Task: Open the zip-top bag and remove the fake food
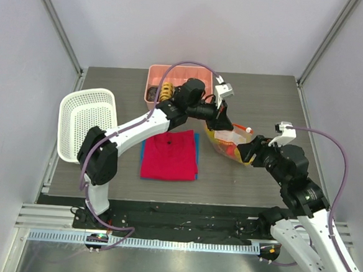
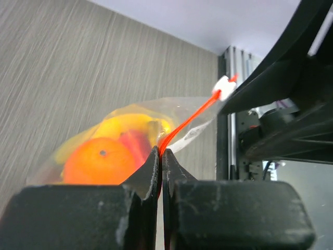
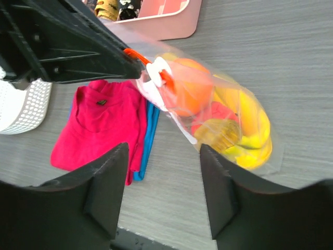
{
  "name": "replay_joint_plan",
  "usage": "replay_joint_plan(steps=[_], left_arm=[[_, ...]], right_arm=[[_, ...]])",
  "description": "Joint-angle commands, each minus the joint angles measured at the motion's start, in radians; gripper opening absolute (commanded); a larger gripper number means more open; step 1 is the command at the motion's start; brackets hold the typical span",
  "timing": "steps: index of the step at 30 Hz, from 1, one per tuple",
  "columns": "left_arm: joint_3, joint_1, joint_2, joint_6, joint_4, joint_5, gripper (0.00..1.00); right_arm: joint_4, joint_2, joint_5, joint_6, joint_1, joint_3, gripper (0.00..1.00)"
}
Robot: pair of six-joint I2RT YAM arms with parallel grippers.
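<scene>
The zip-top bag lies right of the table's centre, clear and crinkly, with the fake food inside. My left gripper is shut on its orange zip strip, pinching the strip at the fingertips; the white slider tab sits further along. An orange ball, a yellow banana and a red fruit show through the plastic. My right gripper stands open just beside the bag's near end, with the bag's edge at its fingertips.
A folded red shirt over a blue cloth lies left of the bag. A pink tray with ring-shaped pieces stands at the back. A white mesh basket sits at the left edge.
</scene>
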Motion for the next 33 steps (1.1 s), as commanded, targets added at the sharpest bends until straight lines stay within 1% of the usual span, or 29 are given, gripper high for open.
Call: replay_joint_plan(steps=[1, 5, 6, 8, 10, 15, 16, 17, 20, 21, 23, 24, 25, 26, 27, 29, 30, 32, 33], left_arm=[[-0.003, 0.008, -0.022, -0.085, 0.180, 0.110, 0.00], [-0.035, 0.008, -0.039, -0.087, 0.195, 0.139, 0.00], [-0.040, 0.010, -0.045, -0.082, 0.198, 0.147, 0.00], [-0.050, 0.010, -0.050, -0.079, 0.194, 0.149, 0.00], [-0.059, 0.010, -0.059, -0.074, 0.195, 0.153, 0.00], [-0.075, 0.016, -0.062, -0.084, 0.220, 0.175, 0.00], [-0.073, 0.019, -0.062, -0.085, 0.220, 0.178, 0.00], [-0.072, 0.019, -0.059, -0.087, 0.220, 0.179, 0.00], [-0.066, 0.022, -0.053, -0.099, 0.234, 0.184, 0.00], [-0.063, 0.022, -0.050, -0.099, 0.232, 0.185, 0.00], [-0.058, 0.022, -0.047, -0.097, 0.221, 0.196, 0.00], [-0.060, 0.022, -0.047, -0.096, 0.217, 0.196, 0.00], [-0.063, 0.024, -0.047, -0.094, 0.215, 0.196, 0.00], [-0.064, 0.024, -0.049, -0.093, 0.211, 0.199, 0.00], [-0.060, 0.025, -0.044, -0.094, 0.206, 0.204, 0.01], [-0.018, 0.024, -0.032, -0.093, 0.180, 0.245, 0.08], [0.000, 0.024, -0.018, -0.100, 0.174, 0.259, 0.22], [0.046, 0.024, -0.004, -0.123, 0.195, 0.290, 0.39], [0.057, 0.021, 0.000, -0.130, 0.206, 0.291, 0.60]], right_arm=[[0.134, 0.004, 0.047, -0.032, 0.000, -0.023, 0.56], [0.156, 0.006, 0.091, -0.073, -0.002, -0.026, 0.53], [0.147, 0.025, 0.135, -0.087, -0.002, -0.009, 0.53], [0.098, 0.039, 0.221, -0.101, 0.000, 0.009, 0.57], [0.099, 0.046, 0.268, -0.107, 0.000, 0.020, 0.60], [0.131, 0.107, 0.251, -0.144, -0.005, -0.009, 0.57], [0.163, 0.112, 0.222, -0.155, -0.011, -0.015, 0.57], [0.183, 0.113, 0.149, -0.159, -0.021, -0.023, 0.56], [0.219, 0.124, 0.038, -0.172, -0.031, -0.034, 0.47], [0.220, 0.119, 0.030, -0.181, -0.032, -0.038, 0.41], [0.235, 0.098, 0.019, -0.192, -0.032, -0.048, 0.35], [0.239, 0.080, 0.025, -0.198, -0.032, -0.051, 0.18], [0.237, 0.078, 0.030, -0.205, -0.032, -0.046, 0.08], [0.228, 0.079, 0.030, -0.210, -0.032, -0.040, 0.01], [0.217, 0.087, 0.016, -0.213, -0.034, -0.026, 0.01], [0.205, 0.090, -0.002, -0.219, -0.037, -0.018, 0.01], [0.203, 0.092, -0.014, -0.222, -0.037, -0.014, 0.01], [0.200, 0.102, -0.062, -0.238, -0.037, -0.005, 0.01], [0.193, 0.108, -0.076, -0.247, -0.038, 0.007, 0.01]])
